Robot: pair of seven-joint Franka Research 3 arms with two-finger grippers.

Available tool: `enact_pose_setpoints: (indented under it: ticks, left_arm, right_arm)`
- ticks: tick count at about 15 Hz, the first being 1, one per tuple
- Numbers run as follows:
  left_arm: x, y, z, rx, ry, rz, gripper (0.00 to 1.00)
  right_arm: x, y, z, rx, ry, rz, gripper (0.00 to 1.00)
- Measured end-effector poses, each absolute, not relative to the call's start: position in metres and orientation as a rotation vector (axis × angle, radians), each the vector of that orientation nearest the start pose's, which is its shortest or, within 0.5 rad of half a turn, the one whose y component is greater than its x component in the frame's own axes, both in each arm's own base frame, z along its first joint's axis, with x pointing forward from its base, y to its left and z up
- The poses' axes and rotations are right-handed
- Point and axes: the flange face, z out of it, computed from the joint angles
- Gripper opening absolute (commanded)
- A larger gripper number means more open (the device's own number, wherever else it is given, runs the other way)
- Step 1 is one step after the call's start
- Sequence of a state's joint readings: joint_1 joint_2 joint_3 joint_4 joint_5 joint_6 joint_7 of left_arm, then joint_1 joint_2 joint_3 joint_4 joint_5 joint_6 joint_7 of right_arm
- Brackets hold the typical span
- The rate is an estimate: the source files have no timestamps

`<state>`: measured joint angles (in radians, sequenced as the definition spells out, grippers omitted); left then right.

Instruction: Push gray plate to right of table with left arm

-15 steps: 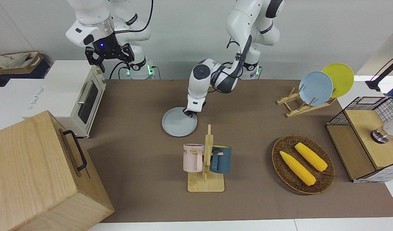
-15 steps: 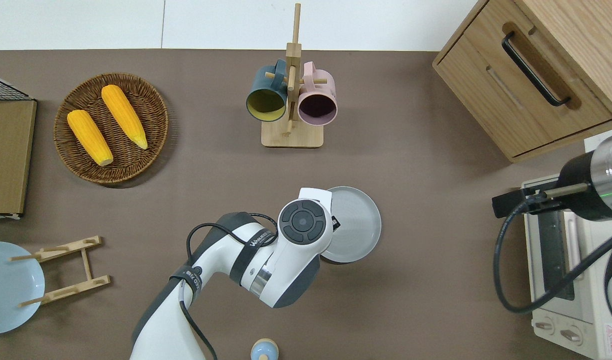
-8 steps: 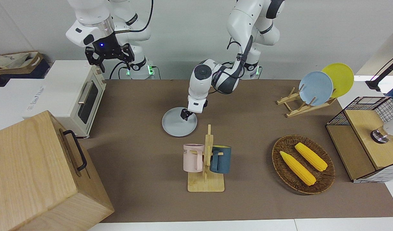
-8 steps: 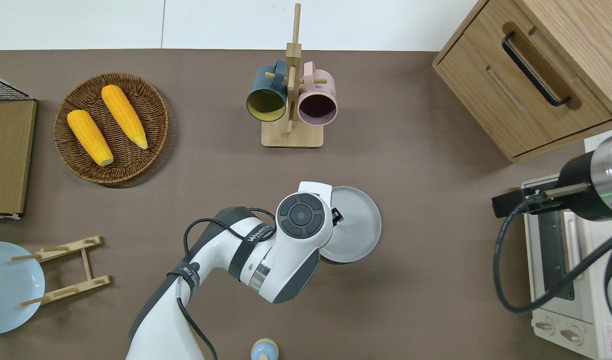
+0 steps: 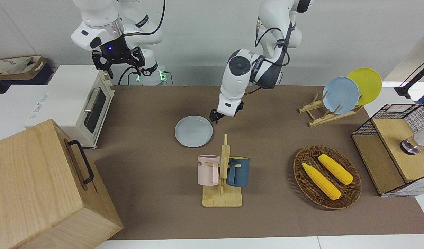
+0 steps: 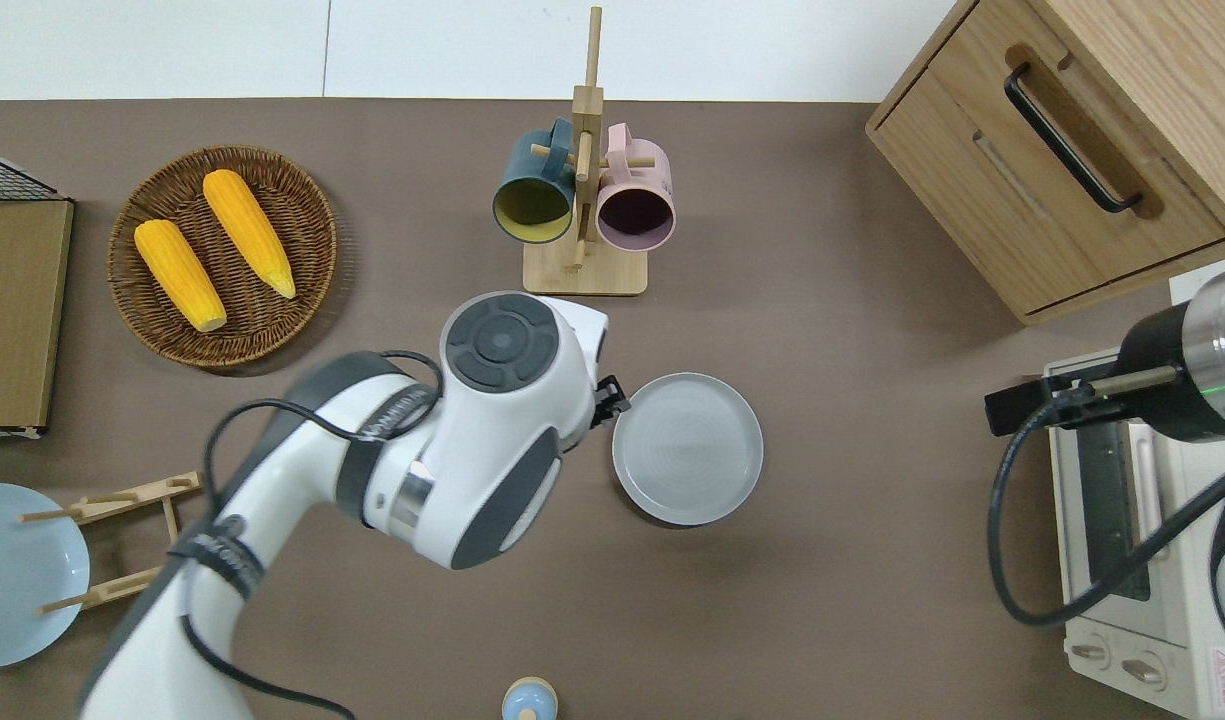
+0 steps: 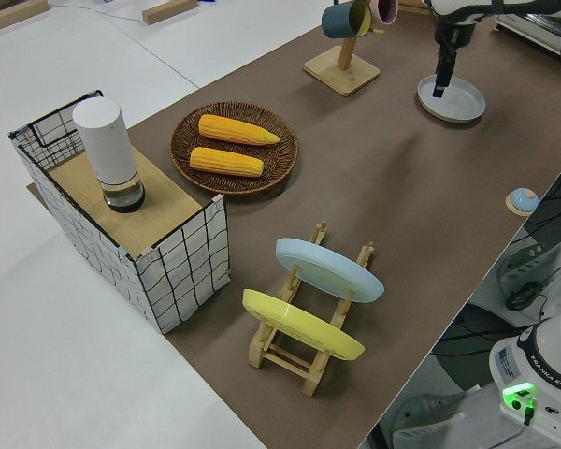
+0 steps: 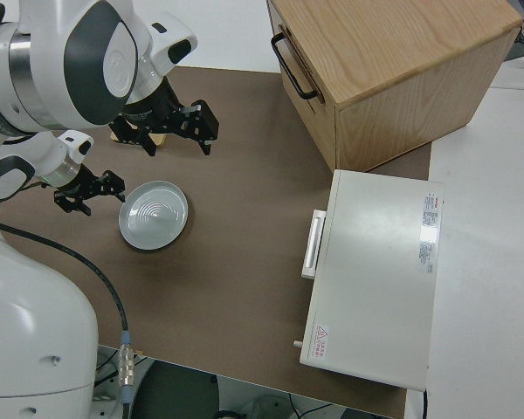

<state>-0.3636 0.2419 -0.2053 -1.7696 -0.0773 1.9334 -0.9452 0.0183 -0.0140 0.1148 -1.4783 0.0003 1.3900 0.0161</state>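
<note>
The gray plate (image 5: pixel 193 131) lies flat on the brown table (image 5: pixel 146 114), near the middle and nearer to the robots than the mug rack. It also shows in the overhead view (image 6: pixel 687 448), the left side view (image 7: pixel 452 98) and the right side view (image 8: pixel 155 214). My left gripper (image 5: pixel 214 117) is open and empty. It hangs just off the plate's rim, on the side toward the left arm's end of the table, as the overhead view (image 6: pixel 612 400) shows. It does not touch the plate. My right gripper (image 5: pixel 124 71) is open, and that arm is parked.
A wooden mug rack (image 5: pixel 223 173) holds a pink mug and a dark blue mug. A wicker basket (image 5: pixel 350 193) holds two corn cobs. A plate rack (image 5: pixel 322 114) holds a sky-blue plate and a yellow plate. A white toaster oven (image 5: pixel 77 100) and a wooden drawer cabinet (image 5: pixel 35 186) stand at the right arm's end.
My left gripper has lifted off the plate's surface and moved toward the left arm's end, clear of the rim. The plate has stayed where it was. The right arm has not moved.
</note>
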Motion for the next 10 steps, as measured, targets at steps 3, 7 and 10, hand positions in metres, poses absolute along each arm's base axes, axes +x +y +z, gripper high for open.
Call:
enact_pose_setpoints:
  ticks: [3,7,10]
  left_arm:
    - [0.543,-0.275,0.477,-3.116,-0.561,0.231,1.0]
    - [0.566,-0.22,0.52,-3.147,-0.457,0.235,1.0]
    - [0.57,-0.182,0.548,-3.153,-0.422,0.242,1.0]
  right_arm:
    - [0.526,0.071,0.66,-3.141,-0.184,0.117,0.983]
    - [0.526,0.071,0.66,-3.141,-0.184,0.117,0.983]
    - [0.526,0.071,0.66,-3.141,-0.184,0.117,0.983]
